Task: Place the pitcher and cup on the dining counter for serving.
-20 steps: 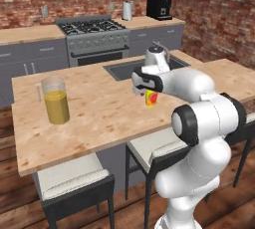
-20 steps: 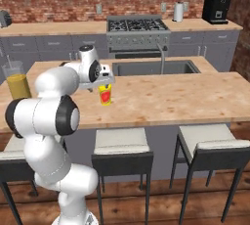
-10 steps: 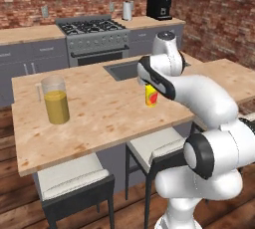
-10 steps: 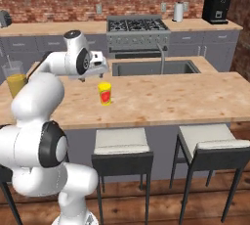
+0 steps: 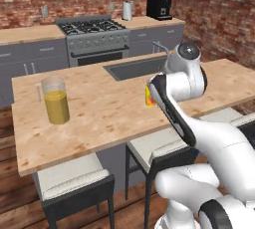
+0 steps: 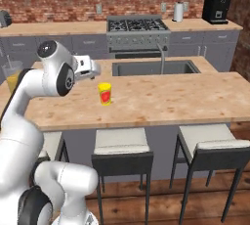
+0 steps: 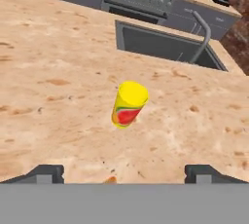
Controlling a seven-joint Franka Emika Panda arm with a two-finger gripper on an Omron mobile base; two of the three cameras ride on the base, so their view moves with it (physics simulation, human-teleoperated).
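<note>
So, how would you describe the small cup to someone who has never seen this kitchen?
Find the long wood-grain counter with the grey sink set in its far side. The cup stands upright in front of the sink's left corner, alone. It is small, bright yellow with red markings, unlike the tall clear pitcher of amber liquid.

Grey stove (image 5: 92, 36) against the brick wall, black coffee machine (image 6: 216, 8) on the back counter (image 6: 53, 27), white-cushioned stools (image 6: 120, 143) below.

Right base view. The cup (image 6: 104, 93) is standing upright on the dining counter (image 6: 185, 97), near the sink (image 6: 155, 67). The arm's wrist is hanging just left of it, apart. The pitcher (image 6: 12, 75) is showing behind the arm at far left.
</note>
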